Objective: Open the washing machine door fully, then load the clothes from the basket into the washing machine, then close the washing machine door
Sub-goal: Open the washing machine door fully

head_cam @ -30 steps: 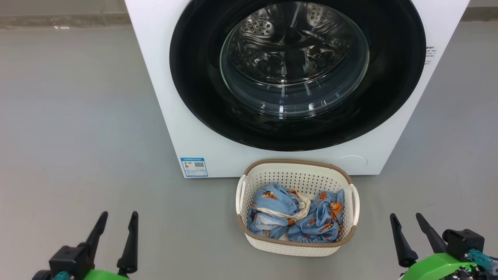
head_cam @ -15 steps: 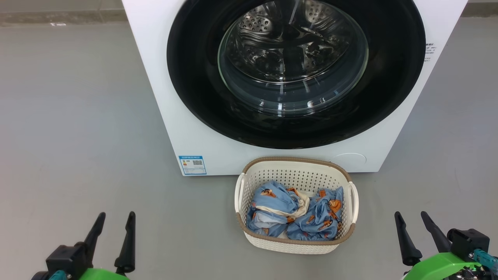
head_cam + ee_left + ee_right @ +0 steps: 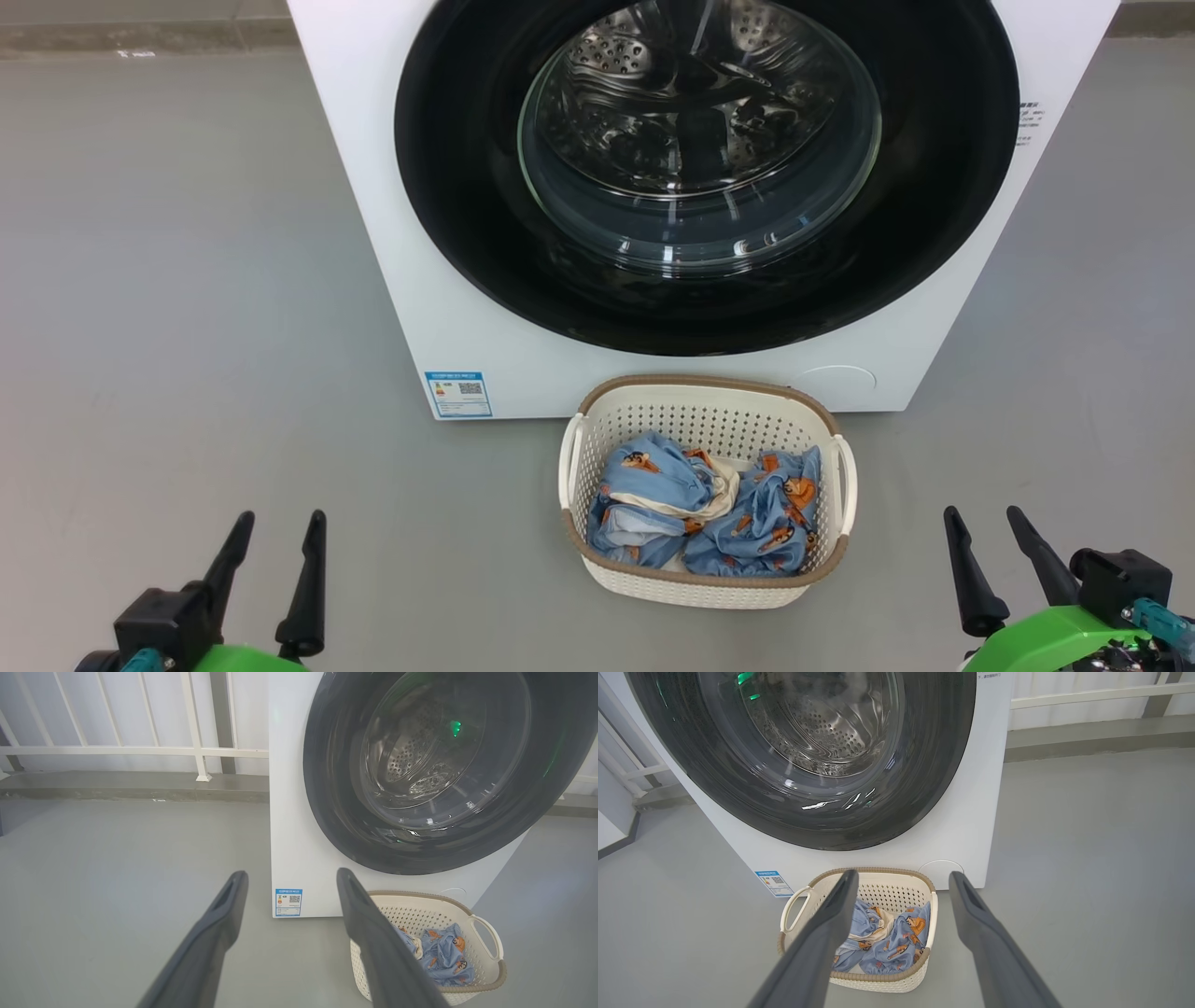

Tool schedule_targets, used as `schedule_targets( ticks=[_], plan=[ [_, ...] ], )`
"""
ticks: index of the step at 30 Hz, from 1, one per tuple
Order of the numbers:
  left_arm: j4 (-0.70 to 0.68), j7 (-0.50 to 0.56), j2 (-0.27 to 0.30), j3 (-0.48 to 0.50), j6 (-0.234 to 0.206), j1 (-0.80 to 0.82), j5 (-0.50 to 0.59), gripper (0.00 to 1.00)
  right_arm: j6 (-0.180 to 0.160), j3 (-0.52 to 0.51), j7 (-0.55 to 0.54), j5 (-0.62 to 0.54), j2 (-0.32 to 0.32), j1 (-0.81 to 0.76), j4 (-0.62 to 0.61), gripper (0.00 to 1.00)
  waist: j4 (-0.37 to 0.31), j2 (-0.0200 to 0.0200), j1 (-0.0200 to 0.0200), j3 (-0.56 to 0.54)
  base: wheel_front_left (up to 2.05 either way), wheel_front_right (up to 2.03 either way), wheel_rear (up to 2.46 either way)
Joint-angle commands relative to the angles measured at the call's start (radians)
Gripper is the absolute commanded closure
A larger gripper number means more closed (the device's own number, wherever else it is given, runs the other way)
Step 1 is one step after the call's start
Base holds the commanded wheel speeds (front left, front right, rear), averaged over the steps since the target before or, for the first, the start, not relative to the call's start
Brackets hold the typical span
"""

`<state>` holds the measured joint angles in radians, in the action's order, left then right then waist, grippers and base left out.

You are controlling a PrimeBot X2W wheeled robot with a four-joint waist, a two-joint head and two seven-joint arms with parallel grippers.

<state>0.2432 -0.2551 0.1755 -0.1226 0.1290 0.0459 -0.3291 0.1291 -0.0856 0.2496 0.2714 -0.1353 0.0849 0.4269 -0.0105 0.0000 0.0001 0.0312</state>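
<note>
On the grey floor, washing machine (image 3: 392,280): a white box at the far middle of the scene, its front facing the robot.
Washing machine door (image 3: 700,149): a round glossy black ring around a bulging clear window, standing slightly ajar at its right edge. The steel drum with its holes shows through the glass.
Label sticker (image 3: 457,394): small and blue, at the lower left corner of the machine's front.
Basket (image 3: 705,385): cream with a brown rim, upright on the floor (image 3: 187,327) just in front of the machine, below the door and right of the sticker.
Clothes (image 3: 700,513): light blue fabric with small orange figures and a cream lining, crumpled in a heap inside the basket.
Left gripper (image 3: 284,515): at the near left, well apart from the basket, its two dark fingers spread wide, holding and touching nothing.
Right gripper (image 3: 980,511): at the near right, well apart from the basket, fingers likewise spread wide, empty and touching nothing.
Railing (image 3: 117,750): white bars along the far wall, left of the machine.
</note>
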Motion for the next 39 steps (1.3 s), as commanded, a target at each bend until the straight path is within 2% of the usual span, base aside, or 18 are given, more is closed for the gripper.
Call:
schedule_targets(
  ticks=[1, 29, 39],
  plan=[
    [-0.028, -0.007, 0.027, 0.029, 0.002, 0.05, 0.007, 0.0, 0.002, 0.014, 0.012, -0.021, -0.012, 0.017, -0.026, 0.0, 0.0, 0.0, 0.0, 0.001, 0.73, 0.6, -1.32],
    [-0.058, -0.007, 0.028, 0.02, 0.002, 0.057, -0.028, 0.0, 0.002, 0.014, 0.012, -0.02, -0.006, 0.022, -0.033, 0.0, -0.002, 0.0, 0.0, 0.015, 1.4, 0.87, -2.27],
    [-0.081, -0.007, 0.028, 0.015, 0.002, 0.055, -0.036, 0.0, 0.002, 0.01, 0.012, -0.015, -0.003, 0.023, -0.035, 0.0, -0.003, 0.0, 0.0, 0.013, 0.86, 0.31, -1.16]
  ],
)
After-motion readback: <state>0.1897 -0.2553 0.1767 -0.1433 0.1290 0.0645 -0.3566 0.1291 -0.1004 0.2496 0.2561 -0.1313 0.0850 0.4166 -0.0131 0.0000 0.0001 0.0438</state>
